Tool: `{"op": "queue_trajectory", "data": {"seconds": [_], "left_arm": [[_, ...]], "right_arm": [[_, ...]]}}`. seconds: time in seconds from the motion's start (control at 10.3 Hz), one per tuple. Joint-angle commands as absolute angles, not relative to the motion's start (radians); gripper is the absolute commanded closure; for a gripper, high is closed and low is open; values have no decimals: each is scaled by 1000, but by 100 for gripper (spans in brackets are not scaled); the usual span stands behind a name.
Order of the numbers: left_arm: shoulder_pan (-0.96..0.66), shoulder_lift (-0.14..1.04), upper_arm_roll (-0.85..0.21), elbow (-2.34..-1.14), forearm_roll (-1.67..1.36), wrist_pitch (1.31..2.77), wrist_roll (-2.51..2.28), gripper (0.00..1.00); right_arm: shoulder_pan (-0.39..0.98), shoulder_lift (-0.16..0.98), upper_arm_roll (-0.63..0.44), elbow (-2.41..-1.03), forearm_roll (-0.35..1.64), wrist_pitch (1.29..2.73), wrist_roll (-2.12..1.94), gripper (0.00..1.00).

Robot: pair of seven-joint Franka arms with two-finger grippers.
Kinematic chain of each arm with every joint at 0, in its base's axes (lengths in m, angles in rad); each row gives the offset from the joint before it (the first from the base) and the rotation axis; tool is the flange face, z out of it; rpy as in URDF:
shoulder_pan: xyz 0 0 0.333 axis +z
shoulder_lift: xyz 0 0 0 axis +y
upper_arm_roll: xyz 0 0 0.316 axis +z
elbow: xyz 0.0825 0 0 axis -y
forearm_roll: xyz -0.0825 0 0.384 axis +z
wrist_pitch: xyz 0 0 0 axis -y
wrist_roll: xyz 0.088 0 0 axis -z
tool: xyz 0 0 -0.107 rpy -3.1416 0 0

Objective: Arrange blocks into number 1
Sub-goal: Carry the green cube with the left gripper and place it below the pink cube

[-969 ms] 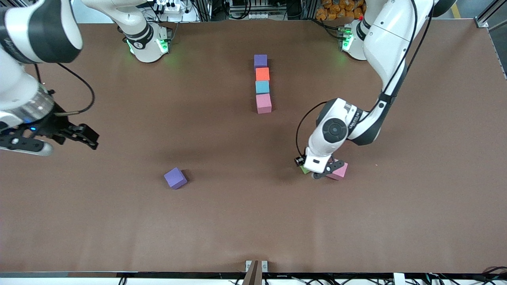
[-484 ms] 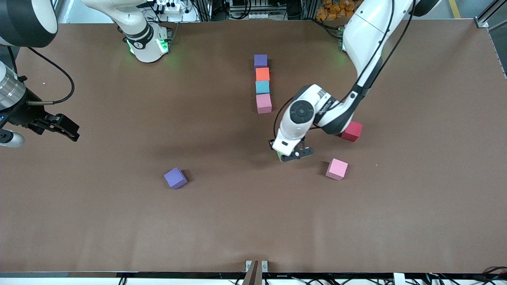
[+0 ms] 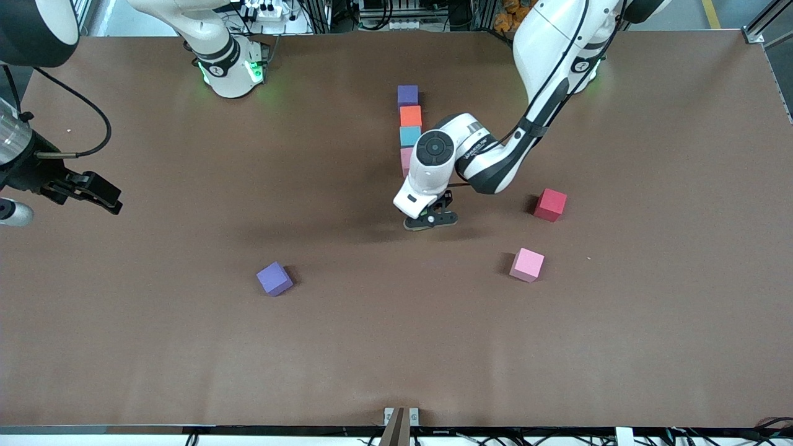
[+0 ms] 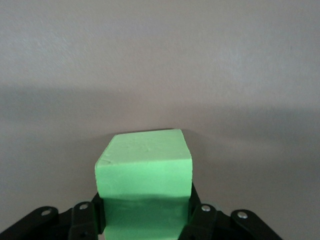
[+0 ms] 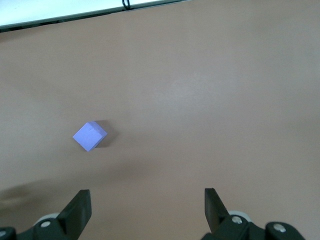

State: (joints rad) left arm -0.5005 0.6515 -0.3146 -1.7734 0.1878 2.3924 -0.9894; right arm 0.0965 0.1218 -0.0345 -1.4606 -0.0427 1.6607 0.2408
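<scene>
left hand (image 3: 432, 217) moved rowward, gripping green block (image 4: 144, 172)

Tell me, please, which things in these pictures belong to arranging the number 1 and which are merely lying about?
Belong to the job:
- purple block, orange block, light blue block, pink block in the column
- green block, in the left gripper
- loose red block, loose pink block, loose purple block

Lying about:
- nothing on the table

I see bare surface (image 3: 396, 347) under my left gripper (image 3: 429, 218) just below the block column (image 3: 409, 124); the loose pink block (image 3: 527, 264), red block (image 3: 551, 204) and lone purple block (image 3: 274, 279) stand well apart.
</scene>
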Motion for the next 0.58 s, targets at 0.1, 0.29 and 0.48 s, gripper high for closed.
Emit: {"op": "queue_trajectory", "data": {"seconds": [0.1,0.29,0.48], "left_arm": [[-523,650,-316,-1793,215,2387,-893,100],[-529,649,-330,-1795,215,2387,-853,100],[-534,647,-347,-1799,215,2387,-847,100]], "right_arm": [[55,137,-28,-1425,-6,1638,177,0],[57,138,-29,-1411,-9,1638,163,0],[55,135,-31,-1399,-14,1638,161,0]]}}
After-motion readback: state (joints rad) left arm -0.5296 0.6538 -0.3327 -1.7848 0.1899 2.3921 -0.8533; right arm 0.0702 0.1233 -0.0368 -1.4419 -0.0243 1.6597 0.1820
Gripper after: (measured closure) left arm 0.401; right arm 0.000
